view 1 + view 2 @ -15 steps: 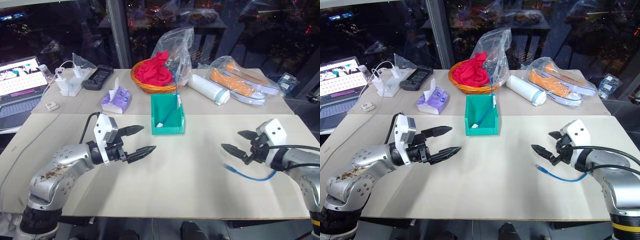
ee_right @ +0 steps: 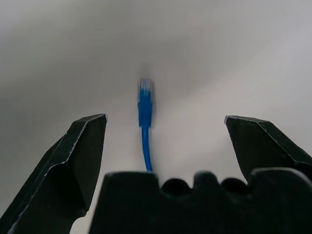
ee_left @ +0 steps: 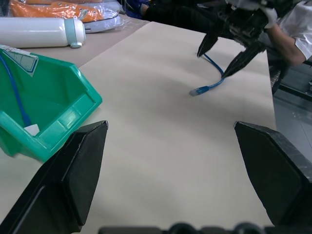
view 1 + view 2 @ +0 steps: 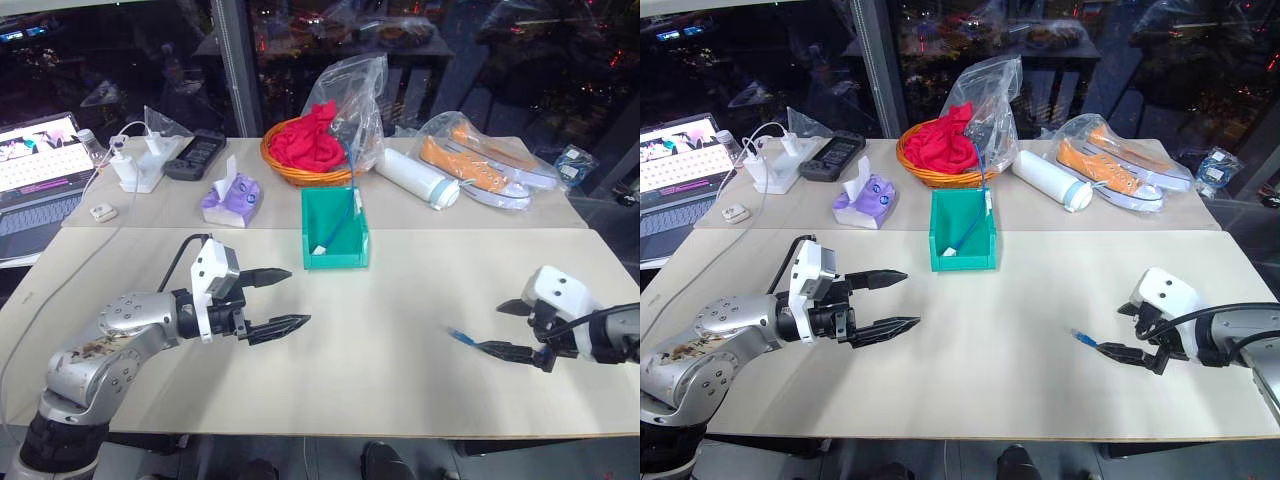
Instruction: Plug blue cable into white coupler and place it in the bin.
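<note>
I had my right gripper [image 4: 1137,333] spread wide and empty, lowered over the blue cable [image 2: 144,117] on the table [image 4: 400,370] so that its plug end lay between my fingers, ready, I judged, for a pinch. My left gripper [image 4: 281,299] hung wide open and empty above the table in front of the bin [image 4: 335,258], which already held another blue cord and a small white piece, possibly the white coupler, though I could not tell.

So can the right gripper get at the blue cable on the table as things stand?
Probably yes: the right gripper is open over the blue cable, whose plug end lies on bare table between its fingers, nothing in the way.
</note>
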Action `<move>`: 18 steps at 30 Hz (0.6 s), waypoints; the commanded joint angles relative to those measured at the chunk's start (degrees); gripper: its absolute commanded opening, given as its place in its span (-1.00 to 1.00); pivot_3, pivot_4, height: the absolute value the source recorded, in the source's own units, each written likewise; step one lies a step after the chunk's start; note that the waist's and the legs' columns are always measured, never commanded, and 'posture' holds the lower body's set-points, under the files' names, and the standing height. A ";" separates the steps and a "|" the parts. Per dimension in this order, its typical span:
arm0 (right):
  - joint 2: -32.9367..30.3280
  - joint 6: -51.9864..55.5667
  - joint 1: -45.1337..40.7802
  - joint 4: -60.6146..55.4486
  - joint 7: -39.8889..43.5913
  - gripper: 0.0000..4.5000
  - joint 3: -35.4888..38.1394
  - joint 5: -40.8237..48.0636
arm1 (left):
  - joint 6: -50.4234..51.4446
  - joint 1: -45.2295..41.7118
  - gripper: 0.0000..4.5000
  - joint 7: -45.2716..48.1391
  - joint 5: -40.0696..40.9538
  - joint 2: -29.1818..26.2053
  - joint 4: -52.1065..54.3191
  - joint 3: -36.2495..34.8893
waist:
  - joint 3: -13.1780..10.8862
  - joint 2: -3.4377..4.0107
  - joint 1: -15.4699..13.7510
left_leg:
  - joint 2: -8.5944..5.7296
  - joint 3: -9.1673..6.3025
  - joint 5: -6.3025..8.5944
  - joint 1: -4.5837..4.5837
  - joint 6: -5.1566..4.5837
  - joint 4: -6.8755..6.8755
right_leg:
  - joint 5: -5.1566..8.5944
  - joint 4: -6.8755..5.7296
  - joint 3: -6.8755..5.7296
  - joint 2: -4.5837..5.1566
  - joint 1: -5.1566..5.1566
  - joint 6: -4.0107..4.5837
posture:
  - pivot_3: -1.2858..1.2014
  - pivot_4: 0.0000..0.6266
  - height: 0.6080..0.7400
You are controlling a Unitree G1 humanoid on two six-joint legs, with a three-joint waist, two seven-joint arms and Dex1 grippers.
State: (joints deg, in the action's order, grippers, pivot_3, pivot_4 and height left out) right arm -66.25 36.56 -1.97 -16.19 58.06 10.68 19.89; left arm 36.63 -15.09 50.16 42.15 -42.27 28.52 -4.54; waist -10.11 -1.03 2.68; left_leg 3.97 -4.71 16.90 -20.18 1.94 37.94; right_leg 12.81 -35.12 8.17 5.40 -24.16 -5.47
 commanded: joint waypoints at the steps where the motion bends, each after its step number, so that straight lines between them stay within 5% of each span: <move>1: -0.61 -2.19 -0.28 1.28 -1.07 1.00 -3.75 -4.56 | 0.00 0.26 0.99 -0.38 0.86 -0.01 2.35 -0.80 | 0.00 0.00 -0.09 | 0.00 0.00 0.00 0.00 0.00 0.00 | 0.00 0.01 -0.01 0.00 0.00 0.00 | 0.03 -0.52 0.73; 5: 0.27 -3.20 0.33 2.10 -1.14 1.00 -6.59 -6.77 | 0.23 0.69 0.99 -0.77 1.03 -0.40 2.74 -1.41 | 0.00 0.00 -0.15 | 0.00 0.00 -0.01 -0.03 0.01 0.00 | -0.01 0.04 0.00 0.01 -0.02 -0.01 | 0.03 -0.52 0.73; 11: 2.16 -4.43 -0.28 3.97 -2.00 0.28 -8.94 -8.71 | 1.46 1.74 1.00 -0.27 2.47 -1.43 4.02 -2.03 | 0.09 -0.23 0.19 | 0.00 0.00 -0.01 0.05 0.01 0.00 | -0.02 0.02 0.00 -0.01 0.06 0.01 | 0.03 -0.52 0.73; 18: 3.41 -3.55 -1.31 4.21 -0.91 -0.81 -10.04 -8.10 | 2.02 2.98 1.00 2.42 2.83 -4.03 4.55 -1.46 | 0.20 -0.55 0.14 | 0.00 0.00 -0.06 0.09 0.11 0.01 | -0.08 0.03 0.00 0.00 0.11 -0.01 | 0.03 -0.52 0.73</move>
State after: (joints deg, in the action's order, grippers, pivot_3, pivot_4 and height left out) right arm -63.44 32.29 -3.29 -12.80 57.36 0.95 12.44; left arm 39.02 -12.32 52.02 44.24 -45.65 31.38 -5.14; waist -9.92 -1.59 2.82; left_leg 3.97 -4.71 16.84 -20.10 2.06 37.95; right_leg 12.73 -35.09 8.17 5.39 -24.05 -5.48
